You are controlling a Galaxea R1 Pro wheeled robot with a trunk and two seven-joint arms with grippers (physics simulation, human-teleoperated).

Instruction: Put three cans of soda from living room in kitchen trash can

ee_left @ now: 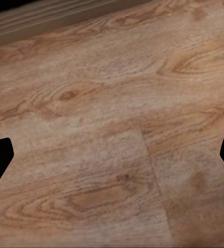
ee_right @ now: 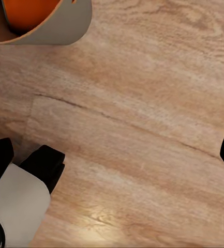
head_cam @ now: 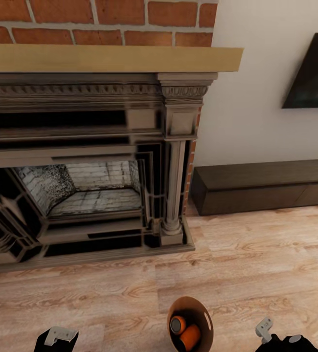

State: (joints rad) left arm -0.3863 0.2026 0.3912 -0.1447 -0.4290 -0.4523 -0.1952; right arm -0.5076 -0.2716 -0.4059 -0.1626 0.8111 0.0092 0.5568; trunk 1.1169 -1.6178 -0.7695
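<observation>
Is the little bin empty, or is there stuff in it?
Not empty. The bin has two orange cans lying inside it in the head view; no blue can is visible there.

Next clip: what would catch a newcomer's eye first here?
The big fireplace with its red-brick surround fills the head view's left and centre, beside a low dark cabinet under a black TV. At the bottom edge, on the wood floor, sits the trash can holding two orange soda cans.

A red-brick fireplace [head_cam: 88, 161] with a wooden mantel [head_cam: 110, 57] meets light plank floor [head_cam: 257, 264], a low dark cabinet [head_cam: 266, 186] beside it.
</observation>
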